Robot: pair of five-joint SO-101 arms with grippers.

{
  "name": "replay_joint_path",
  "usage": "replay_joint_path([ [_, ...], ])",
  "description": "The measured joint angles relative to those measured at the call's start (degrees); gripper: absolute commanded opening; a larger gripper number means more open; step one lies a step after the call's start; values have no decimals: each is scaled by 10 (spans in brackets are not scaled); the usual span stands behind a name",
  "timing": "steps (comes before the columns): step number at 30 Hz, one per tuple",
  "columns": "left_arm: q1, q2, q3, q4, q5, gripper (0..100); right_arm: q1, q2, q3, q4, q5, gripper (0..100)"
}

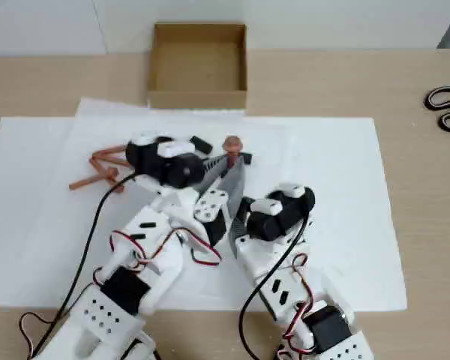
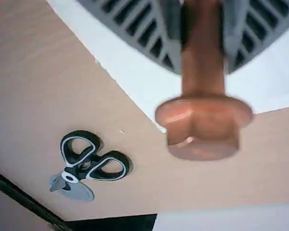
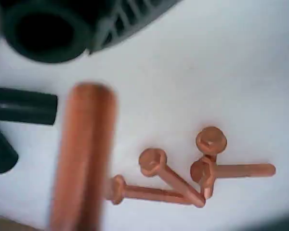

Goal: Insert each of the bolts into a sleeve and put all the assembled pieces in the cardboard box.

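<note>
A copper-coloured bolt point(image 2: 202, 96) is pinched by its shank in the left gripper point(image 2: 202, 29). Its flanged head juts free of the jaws, and it is held above the white paper point(image 1: 337, 225), a little in front of the cardboard box point(image 1: 199, 67). The jaws of the right gripper point(image 3: 41, 31) appear pressed onto a black sleeve point(image 3: 43, 55), which is held close beside the bolt at much the same remove from the box. The bolt is judged light, rigid and smooth, probably moulded plastic, so slipping is likelier than breaking. A hold on the shank just behind the head is best kept, so that the far end is left bare for the sleeve's bore. The sleeve is judged stiff and best gripped across its outer wall, with the mouth left unobstructed. Loose bolts point(image 1: 97, 169) lie in a heap farther from the box on the left arm's side, and spare sleeves point(image 3: 24, 106) lie between that heap and the held bolt. Scissors point(image 2: 89, 163) rest on the bare table well to the right of the box.
</note>
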Motion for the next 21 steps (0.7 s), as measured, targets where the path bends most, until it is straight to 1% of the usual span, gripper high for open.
replay_joint_path([
  [3,0,-25,24,-11,0,6,0,0,0,0,0,4],
  [11,0,-37,66,-82,-16,6,-9,0,0,0,-11,4],
  [17,21,-39,77,-88,-16,6,-24,0,0,0,-12,4],
  [21,22,-39,95,-90,-16,6,-23,0,0,0,-12,4],
])
